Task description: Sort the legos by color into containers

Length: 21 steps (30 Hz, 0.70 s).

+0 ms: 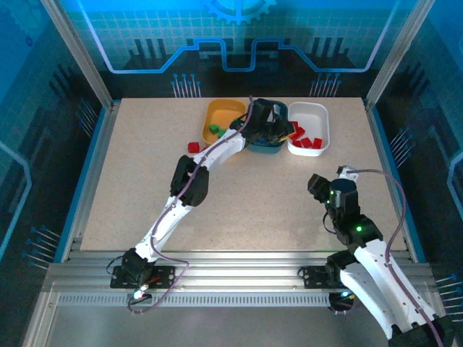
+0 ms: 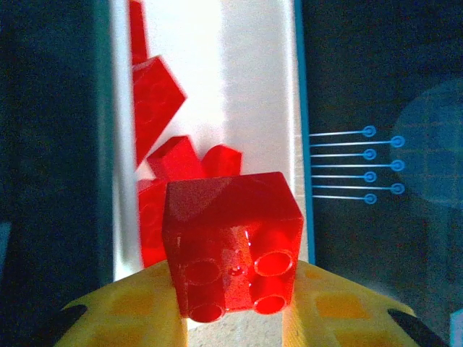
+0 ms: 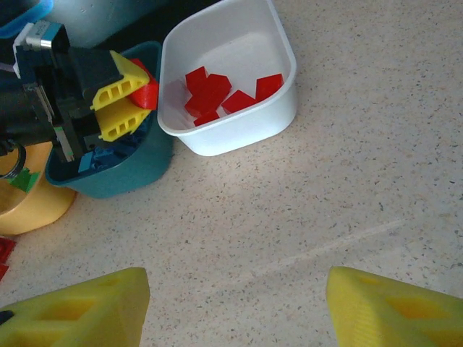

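My left gripper (image 2: 235,307) is shut on a red lego (image 2: 231,242), held between its yellow fingers (image 2: 123,311). It hangs at the left rim of the white container (image 2: 239,72), where several red legos (image 2: 170,163) lie. From above, the left gripper (image 1: 281,127) sits over the dark teal container (image 1: 264,149), beside the white container (image 1: 312,112). The orange-yellow container (image 1: 224,110) holds green legos (image 1: 214,131). One red lego (image 1: 193,147) lies loose on the table. My right gripper (image 3: 235,311) is open over bare table, nothing between its fingers.
In the right wrist view, blue legos (image 3: 101,155) lie in the teal container (image 3: 123,177), under the left gripper (image 3: 137,97). The three containers stand in a row at the back of the table (image 1: 253,210). Blue frame walls enclose the sides and back.
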Tool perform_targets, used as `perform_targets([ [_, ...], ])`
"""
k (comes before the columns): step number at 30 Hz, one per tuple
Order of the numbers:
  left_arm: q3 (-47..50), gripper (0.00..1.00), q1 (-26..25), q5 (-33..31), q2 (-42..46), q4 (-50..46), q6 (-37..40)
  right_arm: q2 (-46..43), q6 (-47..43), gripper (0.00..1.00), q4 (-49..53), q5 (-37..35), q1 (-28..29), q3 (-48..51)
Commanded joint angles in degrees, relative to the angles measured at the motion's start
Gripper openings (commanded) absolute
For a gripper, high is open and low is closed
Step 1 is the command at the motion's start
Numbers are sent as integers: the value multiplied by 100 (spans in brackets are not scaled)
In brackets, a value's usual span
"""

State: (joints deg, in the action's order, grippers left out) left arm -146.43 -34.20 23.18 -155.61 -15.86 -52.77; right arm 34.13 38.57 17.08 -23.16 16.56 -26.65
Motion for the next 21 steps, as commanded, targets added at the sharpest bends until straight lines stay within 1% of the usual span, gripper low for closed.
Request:
perform_targets([
  [1,-314,33,-43,191,-182,345,-187,-9,-7,67,-3,-54,23,3],
  [4,-636,39,-70,252,-412,434,-367,-6,-27,67,5,-4,17,-17],
  [5,-861,43,-69,272,-519,402,-421,-2,-29,67,-3,11,19,-16],
  [6,-1056,54,-69,293,-602,333,-452,2,-25,67,-4,21,14,-23],
  [7,-1143,74,-57,302,-633,286,-478,6,-25,67,12,30,20,-39],
  [10,-948,90,-51,394,-441,300,-361,-18,-43,68,50,27,11,-50],
  [11,-810,93,-31,417,-310,332,-297,-29,-43,68,50,29,11,-50],
  [12,-675,94,-10,446,-176,359,-266,-44,-39,68,50,24,8,-51],
  [14,-302,99,56,534,301,382,-101,-61,-43,68,41,43,11,-50],
  [15,-50,99,85,507,537,365,30,-56,-43,68,34,54,12,-43],
  [19,1477,99,241,242,2070,466,679,-45,-53,68,-7,127,6,-42],
  [21,2418,99,290,-153,2999,303,1242,-46,-60,68,-12,152,6,-42],
])
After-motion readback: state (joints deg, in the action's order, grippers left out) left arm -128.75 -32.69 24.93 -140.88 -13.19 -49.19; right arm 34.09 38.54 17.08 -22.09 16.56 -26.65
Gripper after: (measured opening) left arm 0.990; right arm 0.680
